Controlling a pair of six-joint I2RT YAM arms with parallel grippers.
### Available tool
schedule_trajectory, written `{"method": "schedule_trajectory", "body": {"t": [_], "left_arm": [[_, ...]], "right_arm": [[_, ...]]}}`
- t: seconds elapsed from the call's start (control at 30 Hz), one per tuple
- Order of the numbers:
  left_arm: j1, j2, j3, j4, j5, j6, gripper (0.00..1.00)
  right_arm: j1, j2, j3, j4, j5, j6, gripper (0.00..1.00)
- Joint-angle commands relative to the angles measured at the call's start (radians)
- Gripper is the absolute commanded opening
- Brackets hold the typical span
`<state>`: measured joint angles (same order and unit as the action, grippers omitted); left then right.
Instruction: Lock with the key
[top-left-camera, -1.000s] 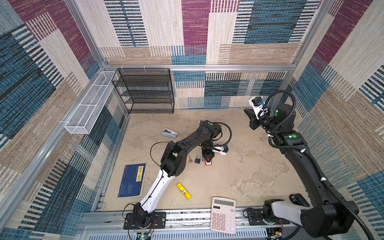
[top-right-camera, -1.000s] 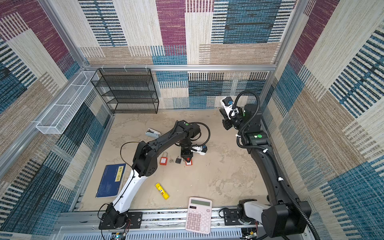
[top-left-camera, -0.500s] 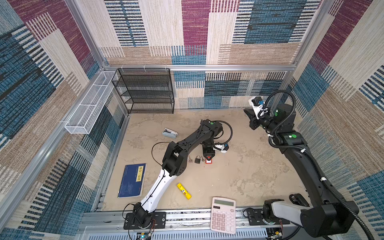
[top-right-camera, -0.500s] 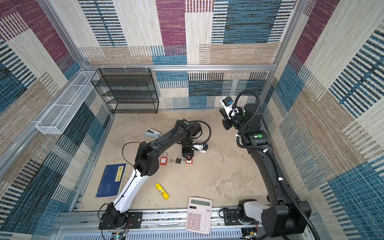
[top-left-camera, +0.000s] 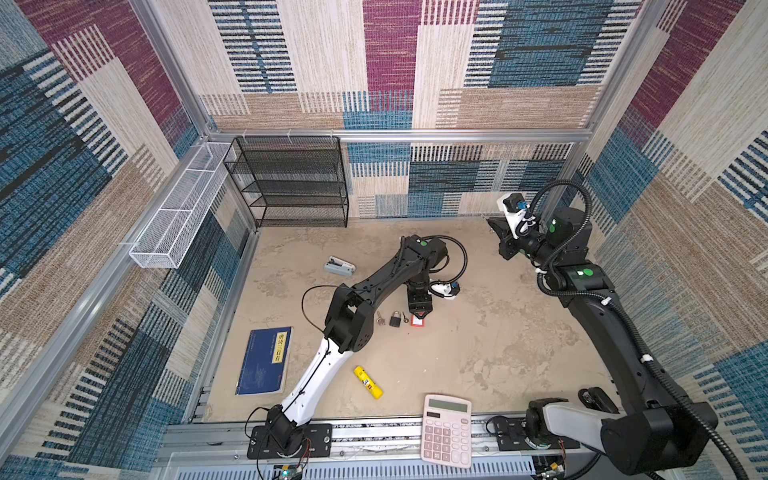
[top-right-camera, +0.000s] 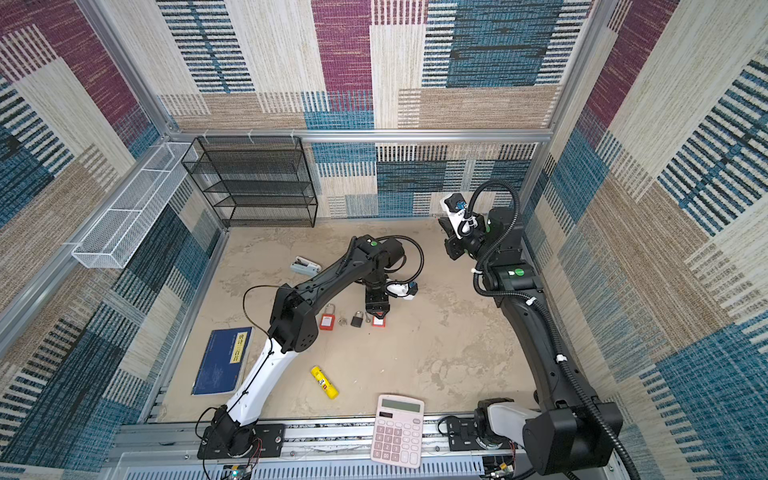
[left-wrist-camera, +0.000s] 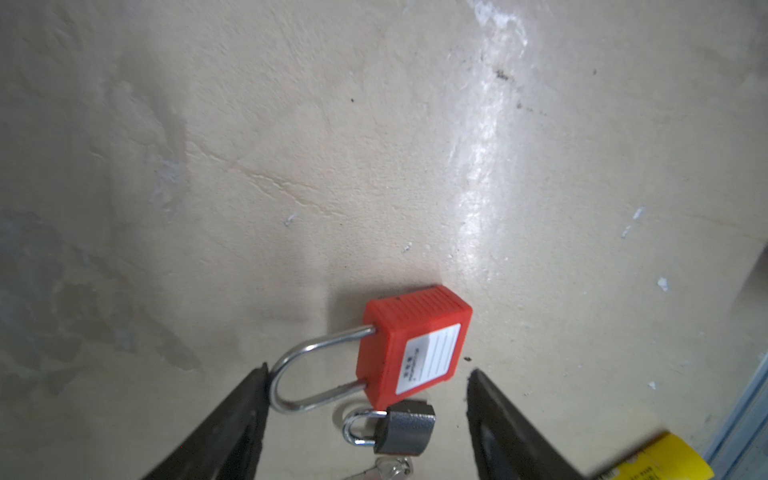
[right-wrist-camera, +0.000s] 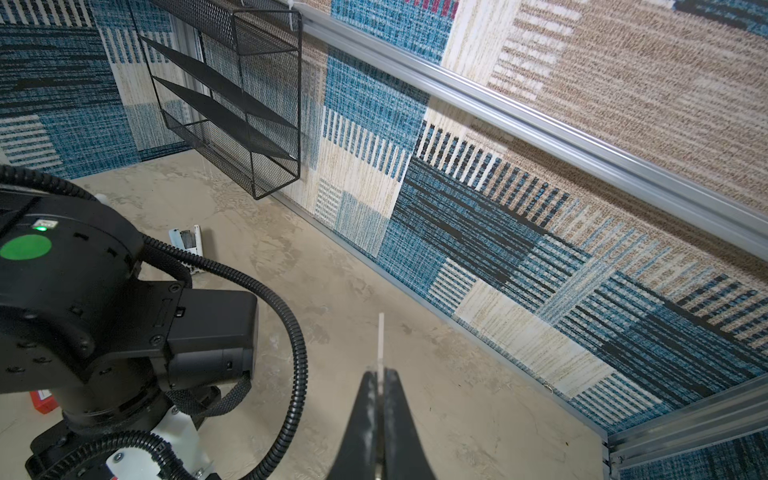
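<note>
Jaws on the left gripper (left-wrist-camera: 368, 370) stand wide apart, holding nothing, and straddle the red padlock (left-wrist-camera: 415, 340), which lies flat with its long axis running finger to finger, shackle bow close against one fingertip (left-wrist-camera: 253, 388). Right gripper (right-wrist-camera: 380, 376), raised well apart from that padlock, is pinched shut on a thin metal key (right-wrist-camera: 380, 336). Just beside the red padlock lies the small grey padlock (left-wrist-camera: 405, 432), and past it the keys (left-wrist-camera: 388, 469). Left arm looks far the nearer for fetching a key.
</note>
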<state>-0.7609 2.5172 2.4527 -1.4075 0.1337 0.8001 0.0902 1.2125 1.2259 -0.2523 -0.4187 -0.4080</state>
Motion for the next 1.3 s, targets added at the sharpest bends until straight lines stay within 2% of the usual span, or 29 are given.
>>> {"method": "schedule_trajectory", "body": {"t": [0.0, 0.27, 0.4, 0.57, 0.67, 0.77, 0.9, 1.1, 1.2, 1.27], "left_arm": [[0.005, -0.018, 0.023, -0.003, -0.012, -0.039, 0.76], [0.048, -0.113, 0.005, 0.148, 0.017, -0.145, 0.75], [0.098, -0.240, -0.146, 0.338, 0.044, -0.254, 0.74], [0.172, -0.485, -0.477, 0.644, 0.086, -0.399, 0.76], [0.219, -0.595, -0.629, 0.739, 0.134, -0.466, 0.76], [0.247, -0.698, -0.764, 0.782, 0.135, -0.487, 0.76], [0.270, -0.799, -0.898, 0.795, 0.124, -0.500, 0.77], [0.303, -0.918, -1.054, 0.821, 0.116, -0.537, 0.77], [0.318, -0.966, -1.112, 0.842, 0.119, -0.553, 0.77], [0.323, -0.986, -1.131, 0.843, 0.122, -0.557, 0.77]], "right_arm": [[0.000, -0.004, 0.005, 0.004, -0.003, 0.005, 0.00], [-0.002, -0.010, -0.019, 0.033, 0.050, 0.051, 0.00], [-0.001, -0.036, -0.078, 0.100, 0.091, 0.153, 0.00], [-0.001, -0.067, -0.232, 0.177, 0.072, 0.446, 0.00], [0.003, -0.062, -0.323, 0.205, 0.029, 0.644, 0.00], [0.044, -0.053, -0.411, 0.237, 0.033, 0.816, 0.00], [0.190, -0.072, -0.533, 0.343, 0.148, 1.059, 0.00], [0.346, -0.053, -0.709, 0.501, 0.323, 1.522, 0.00], [0.380, -0.037, -0.739, 0.497, 0.391, 1.650, 0.00], [0.392, -0.017, -0.742, 0.492, 0.408, 1.692, 0.00]]}}
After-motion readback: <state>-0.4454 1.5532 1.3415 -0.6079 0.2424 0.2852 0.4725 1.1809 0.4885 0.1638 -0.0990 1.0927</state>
